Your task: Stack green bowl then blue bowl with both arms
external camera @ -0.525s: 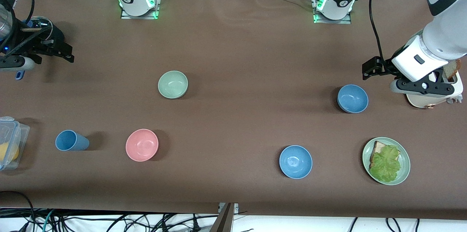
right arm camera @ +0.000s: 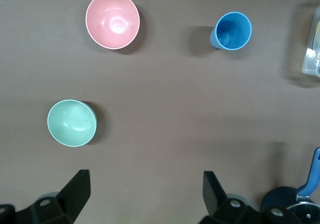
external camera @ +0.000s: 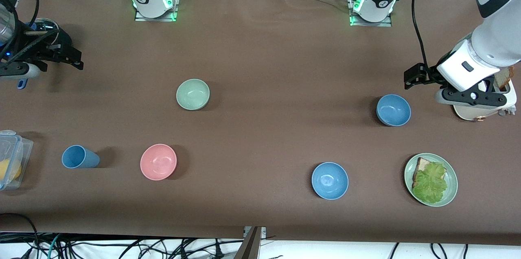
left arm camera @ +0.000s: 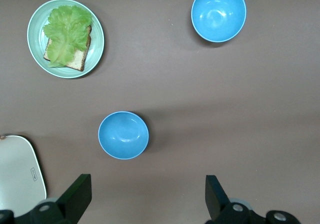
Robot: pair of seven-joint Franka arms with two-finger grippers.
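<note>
Green bowl sitting upright on the brown table, toward the right arm's end, untouched. Lying farther from the front camera than the pink bowl, well apart from it, with the blue cup standing upright just past the pink bowl, nearer the table's edge at that end. Clear lidded container standing at that edge, also nearer the front camera than the green bowl.

Two blue bowls sitting toward the left arm's end, well apart from the green bowl: one blue bowl slightly nearer the camera than the green bowl, the second blue bowl nearer still. Green plate carrying bread and lettuce beside that second bowl. White toaster standing beside the first blue bowl.

Right gripper hanging above the table off the green bowl, jaws spread wide, holding nothing. Left gripper hovering close to the first blue bowl, over the toaster's side, jaws likewise spread wide and empty.
</note>
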